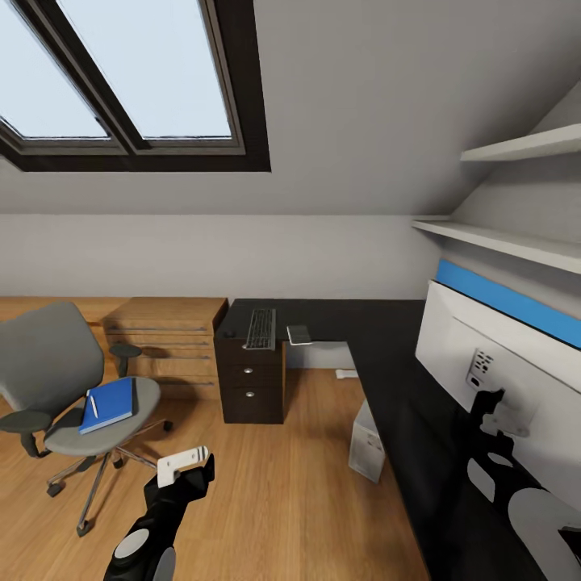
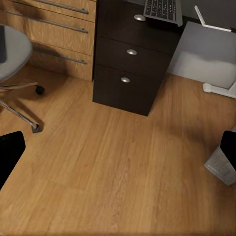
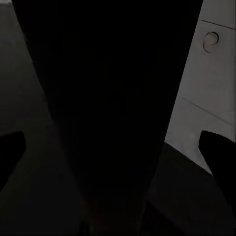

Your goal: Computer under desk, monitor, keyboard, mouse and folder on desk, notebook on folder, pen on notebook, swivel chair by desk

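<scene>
The grey swivel chair [image 1: 48, 363] stands on the floor left of the desk [image 1: 387, 347]. The blue folder [image 1: 107, 404] lies on its seat with the white pen [image 1: 94, 406] on top. On the desk's far wing, over the drawers, lie the keyboard [image 1: 260, 328] and a small grey book, apparently the notebook [image 1: 299, 334]. The monitor [image 1: 484, 363] stands on the desk at right, its pale back toward me. The computer [image 1: 367, 444] sits under the desk. My left gripper [image 1: 184, 462] hangs open over the floor. My right gripper [image 3: 115, 152] is open around the monitor's black stand. The mouse is left of the keyboard.
A light wooden dresser [image 1: 169, 335] stands against the wall between the chair and the black drawer unit [image 2: 130, 69]. Two white shelves [image 1: 516, 242] hang over the desk at right. Open plank floor [image 2: 113, 172] lies between chair, drawers and computer.
</scene>
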### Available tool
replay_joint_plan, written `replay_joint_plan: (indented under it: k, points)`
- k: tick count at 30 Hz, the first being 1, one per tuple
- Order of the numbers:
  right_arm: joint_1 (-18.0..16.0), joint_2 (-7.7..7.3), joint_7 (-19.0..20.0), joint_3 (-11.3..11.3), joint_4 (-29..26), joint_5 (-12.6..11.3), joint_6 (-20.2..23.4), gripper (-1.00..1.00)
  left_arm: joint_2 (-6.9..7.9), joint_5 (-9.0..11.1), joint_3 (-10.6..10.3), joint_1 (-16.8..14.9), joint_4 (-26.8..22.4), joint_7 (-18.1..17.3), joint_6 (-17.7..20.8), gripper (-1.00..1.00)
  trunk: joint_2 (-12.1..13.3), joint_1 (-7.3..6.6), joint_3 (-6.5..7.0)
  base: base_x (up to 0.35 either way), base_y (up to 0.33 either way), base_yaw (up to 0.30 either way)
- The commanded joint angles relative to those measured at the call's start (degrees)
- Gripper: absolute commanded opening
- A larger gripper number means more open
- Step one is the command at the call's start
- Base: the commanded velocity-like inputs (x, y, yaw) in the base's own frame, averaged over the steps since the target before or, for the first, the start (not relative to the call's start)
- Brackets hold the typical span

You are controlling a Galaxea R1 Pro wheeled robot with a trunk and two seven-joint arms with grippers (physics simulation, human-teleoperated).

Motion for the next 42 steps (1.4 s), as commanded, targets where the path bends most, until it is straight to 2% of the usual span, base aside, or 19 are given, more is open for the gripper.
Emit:
replay_joint_plan:
  k: [1, 14, 42]
  points:
    - [0.0, 0.01, 0.1, -0.3, 0.0, -0.1, -0.2, 1.00, 0.01, 0.6, -0.1, 0.0, -0.1, 0.5, 0.2, 1.00, -0.1, 0.02, -0.08, 0.000, 0.000, 0.000]
    - [0.0, 0.01, 0.0, -0.3, 0.0, -0.1, -0.2, 1.00, 0.01, 0.6, 0.0, 0.0, -0.1, 0.5, 0.2, 1.00, -0.1, 0.02, -0.08, -0.013, 0.000, 0.000]
    - [0.0, 0.00, 0.0, -0.3, 0.0, -0.1, -0.2, 1.00, 0.01, 0.6, 0.0, 0.0, -0.1, 0.5, 0.2, 1.00, -0.1, 0.02, -0.08, -0.270, -0.001, 0.000]
